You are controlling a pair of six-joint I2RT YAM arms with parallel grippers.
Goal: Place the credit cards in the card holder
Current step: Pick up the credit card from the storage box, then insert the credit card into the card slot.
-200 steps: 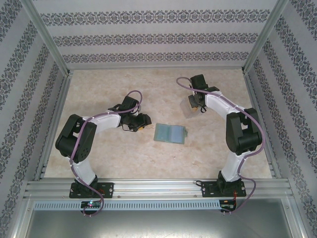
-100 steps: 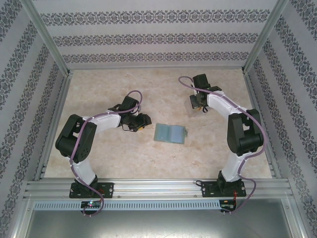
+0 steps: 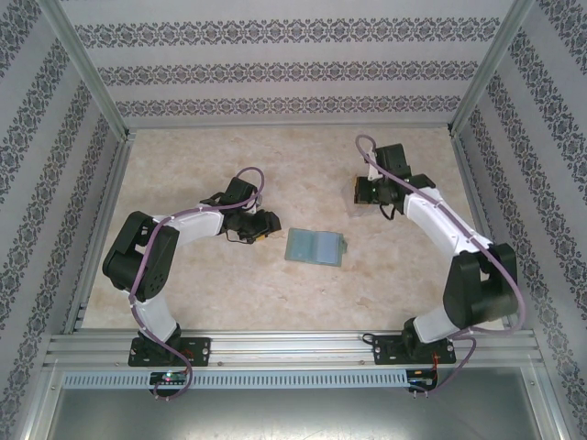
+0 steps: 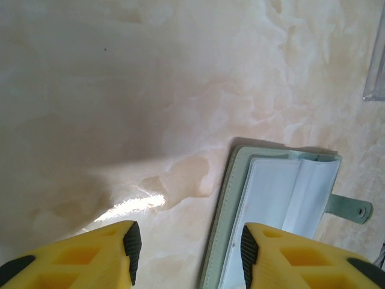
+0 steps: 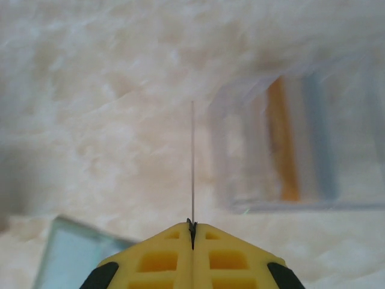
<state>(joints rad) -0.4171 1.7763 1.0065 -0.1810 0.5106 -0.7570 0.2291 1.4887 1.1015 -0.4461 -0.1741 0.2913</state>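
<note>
Bare table [image 3: 183, 165] all around, with open room ahead and left of the left gripper [image 4: 189, 244]; jaws about halfway apart, gripping nothing. Wallet [image 4: 277, 205] open and flat, just ahead of its right finger, left edge reaching in between the jaws. Clear case [image 5: 289, 150], blurred, ahead-right of the right gripper [image 5: 192, 227]. Closed there on a thin card [image 5: 192, 162], edge-on, sticking straight out.

Open flat card holder [image 3: 316, 247]; edge-on credit card [image 5: 192, 158]
</note>
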